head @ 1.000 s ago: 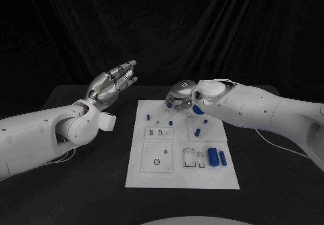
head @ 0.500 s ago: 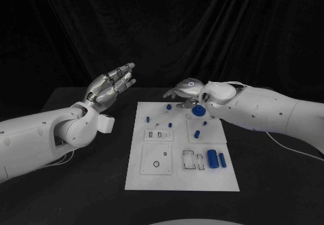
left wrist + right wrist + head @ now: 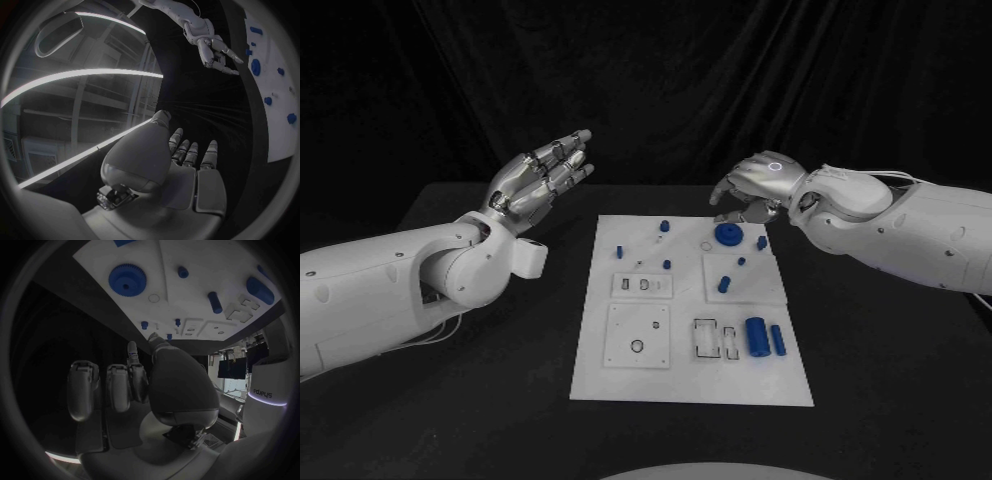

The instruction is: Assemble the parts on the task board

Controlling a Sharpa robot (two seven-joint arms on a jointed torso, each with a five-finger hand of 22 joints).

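Right hand (image 3: 759, 190), silver and many-fingered, hangs above the far right corner of the task board (image 3: 689, 385), its fingers curled downward and inward. Nothing shows between them in the head view, and the right wrist view shows the fingers (image 3: 112, 390) folded over the palm with nothing in them; the hand touches no part.

Left hand (image 3: 538, 175) is raised well off the table to the left of the board, palm facing sideways, fingers straight and spread, holding nothing and touching nothing.

White task board lies flat in the middle of the black table (image 3: 473, 400), its long side running away from the robot. On it, from largest to smallest: a blue toothed gear (image 3: 727, 236) sits flat near the far right corner, just under the right hand; a blue cylinder (image 3: 753, 336) lies near the right edge toward the near end, with a slimmer blue bar (image 3: 776, 338) just beside it; a short blue peg (image 3: 723, 283) stands mid-board; small blue pegs (image 3: 664, 225) dot the far end.

Judging by this, the gear looks seated and the hand is between parts. The next move likely calls for reaching to a loose piece, perhaps the cylinder, opening the fingers wide enough to close round it.
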